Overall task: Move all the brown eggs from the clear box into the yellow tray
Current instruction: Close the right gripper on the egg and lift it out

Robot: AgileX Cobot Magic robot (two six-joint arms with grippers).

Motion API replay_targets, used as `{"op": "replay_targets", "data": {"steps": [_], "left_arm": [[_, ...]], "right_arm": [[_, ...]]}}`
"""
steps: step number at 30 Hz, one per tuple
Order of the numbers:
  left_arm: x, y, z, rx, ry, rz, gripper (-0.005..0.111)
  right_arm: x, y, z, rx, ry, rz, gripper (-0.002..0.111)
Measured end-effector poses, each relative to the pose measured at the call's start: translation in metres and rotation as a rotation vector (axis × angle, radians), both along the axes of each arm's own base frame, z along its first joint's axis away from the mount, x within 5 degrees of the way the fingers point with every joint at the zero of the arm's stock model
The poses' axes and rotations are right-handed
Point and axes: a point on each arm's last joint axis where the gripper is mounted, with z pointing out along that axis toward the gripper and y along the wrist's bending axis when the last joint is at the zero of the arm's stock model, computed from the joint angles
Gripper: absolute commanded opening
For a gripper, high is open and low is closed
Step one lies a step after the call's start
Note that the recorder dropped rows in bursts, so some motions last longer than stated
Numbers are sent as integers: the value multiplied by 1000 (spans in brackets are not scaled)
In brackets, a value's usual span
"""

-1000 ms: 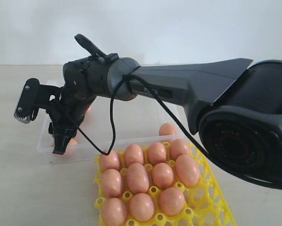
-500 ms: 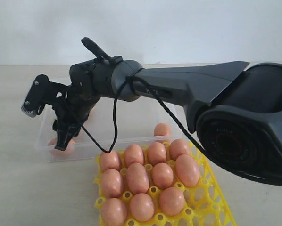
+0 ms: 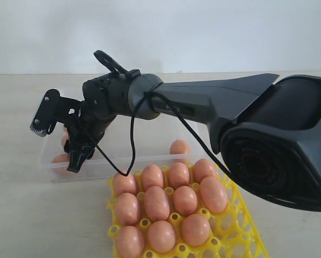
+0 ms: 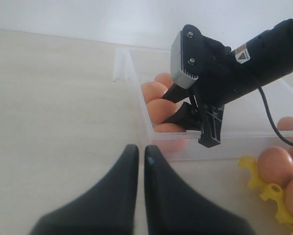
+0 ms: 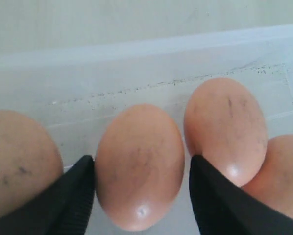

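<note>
The brown eggs (image 3: 157, 202) are split between two places: eleven sit in cups in the lower middle of the exterior view, and the rest lie in the box behind them. The right arm (image 3: 219, 102) is by far the biggest thing in view, reaching from the right edge across the middle to the left end of the clear box (image 3: 101, 169), which lies across the centre of the table. The yellow tray (image 3: 246, 226) sits just in front of the box, running off the bottom of the frame. The right gripper (image 3: 58, 145) hangs over the box's left end with its jaws about half open. In the right wrist view, one finger (image 5: 78, 196) stands on each side of a single egg (image 5: 139, 166) lying on the box floor among three others; I cannot tell whether the fingers actually touch it. One lone egg (image 3: 179, 146) lies at the box's right end. The left gripper (image 4: 140, 152) hovers over the bare table beside the box, its jaws almost together and gripping nothing.
</note>
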Motion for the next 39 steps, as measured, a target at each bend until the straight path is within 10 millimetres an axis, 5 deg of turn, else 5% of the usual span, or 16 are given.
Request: {"op": "replay_targets", "data": {"steps": [5, 21, 31, 39], "left_arm": [[0, 0, 0, 0, 0, 0, 4], [0, 0, 0, 0, 0, 0, 4], [0, 0, 0, 0, 0, 0, 4], [0, 0, 0, 0, 0, 0, 4]], "right_arm": [[0, 1, 0, 12, 5, -5, 0], [-2, 2, 1, 218, 216, -344, 0], [-2, -3, 42, 313, 217, -494, 0], [-10, -14, 37, 295, 276, -610, 0]]}}
